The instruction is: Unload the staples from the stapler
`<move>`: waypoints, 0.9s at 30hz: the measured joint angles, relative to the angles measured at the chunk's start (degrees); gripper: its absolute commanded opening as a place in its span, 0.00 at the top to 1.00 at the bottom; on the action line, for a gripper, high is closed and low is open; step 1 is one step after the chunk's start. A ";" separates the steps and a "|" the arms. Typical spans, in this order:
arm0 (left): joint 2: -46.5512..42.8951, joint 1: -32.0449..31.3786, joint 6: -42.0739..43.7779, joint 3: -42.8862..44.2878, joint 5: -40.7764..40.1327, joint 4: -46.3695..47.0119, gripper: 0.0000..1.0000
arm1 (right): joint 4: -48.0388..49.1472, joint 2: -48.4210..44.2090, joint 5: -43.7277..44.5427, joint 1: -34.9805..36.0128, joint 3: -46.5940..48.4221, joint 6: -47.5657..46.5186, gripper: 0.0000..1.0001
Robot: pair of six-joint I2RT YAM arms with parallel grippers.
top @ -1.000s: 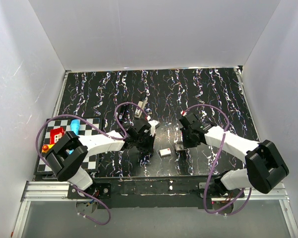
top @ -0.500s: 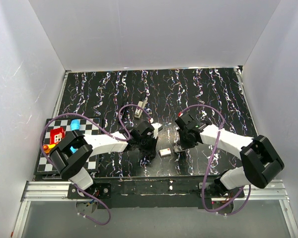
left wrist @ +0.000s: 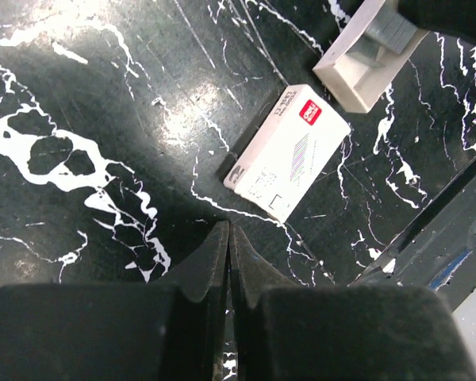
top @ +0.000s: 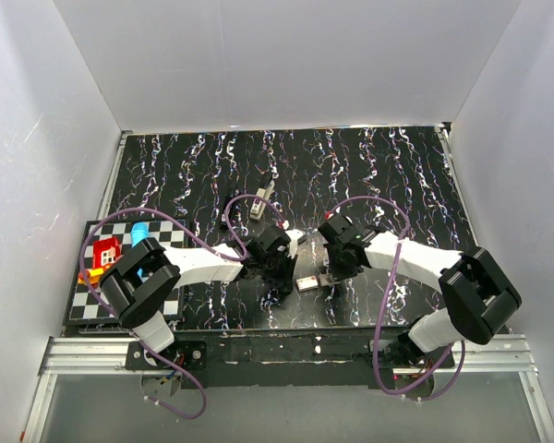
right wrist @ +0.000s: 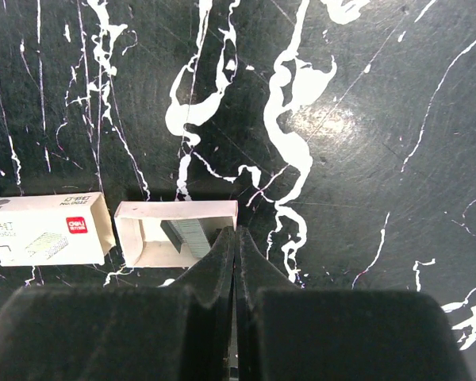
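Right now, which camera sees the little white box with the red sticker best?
The left wrist view: the white box lies whole, print visible. The right wrist view cuts the box at the edge; the top view shows a tiny pale block.

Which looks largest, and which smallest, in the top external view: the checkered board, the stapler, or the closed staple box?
1. checkered board, by far the largest
2. stapler, longer than the box
3. closed staple box, the smallest
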 measured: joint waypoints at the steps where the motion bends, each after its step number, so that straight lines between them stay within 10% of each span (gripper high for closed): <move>1: 0.26 0.00 0.02 0.24 0.11 0.15 1.00 | -0.02 0.20 0.04 0.20 0.02 0.11 0.99; 27: 2.34 0.00 0.37 1.97 1.42 1.27 1.00 | -1.84 3.37 2.62 3.56 3.30 1.36 0.99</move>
